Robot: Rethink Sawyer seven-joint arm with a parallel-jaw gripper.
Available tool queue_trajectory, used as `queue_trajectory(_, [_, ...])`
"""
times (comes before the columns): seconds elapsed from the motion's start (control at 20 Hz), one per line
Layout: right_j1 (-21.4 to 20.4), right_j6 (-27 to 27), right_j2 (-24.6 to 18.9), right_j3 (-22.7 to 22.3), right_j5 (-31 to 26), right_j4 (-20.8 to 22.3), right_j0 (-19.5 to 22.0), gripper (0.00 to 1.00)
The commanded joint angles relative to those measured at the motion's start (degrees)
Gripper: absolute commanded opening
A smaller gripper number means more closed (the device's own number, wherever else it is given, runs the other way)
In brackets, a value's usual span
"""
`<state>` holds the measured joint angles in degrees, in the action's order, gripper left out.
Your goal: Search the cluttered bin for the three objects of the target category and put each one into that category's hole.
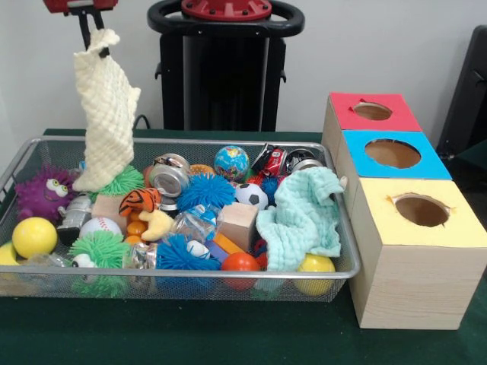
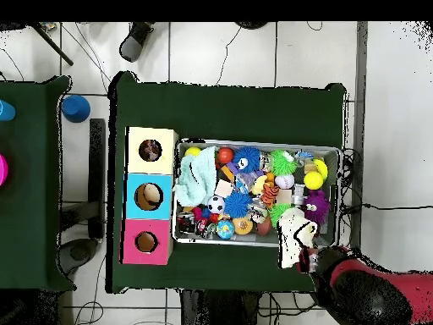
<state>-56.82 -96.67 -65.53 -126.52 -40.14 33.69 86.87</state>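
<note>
The tool (image 1: 97, 38) is pinching the cream cloth (image 1: 105, 122) by its top, dangling it over the bin's (image 1: 190, 275) corner.

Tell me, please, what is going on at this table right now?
The robot's gripper is holding a cream cloth up by one end, its lower end touching the toys in the wire bin. A mint cloth lies in the bin beside the three-hole sorting box.
</note>
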Motion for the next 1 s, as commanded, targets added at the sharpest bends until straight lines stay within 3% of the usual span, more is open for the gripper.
queue_trajectory(0.05, [4.07,19.01,-1.26,-0.71,-8.13,3.65,1.04,0.00])
queue_trajectory(0.3, [4.84,18.83,-1.76,-0.22,-8.13,3.61,1.28,0.00])
queue_trajectory(0.35, [4.56,18.12,-1.36,-0.07,-8.61,3.87,0.92,1.00])
queue_trajectory(0.65, [3.91,14.84,-0.69,-0.19,-7.58,3.68,-0.37,1.00])
queue_trajectory(1.0, [4.91,15.97,-0.76,1.11,-8.25,3.41,-0.71,1.00])
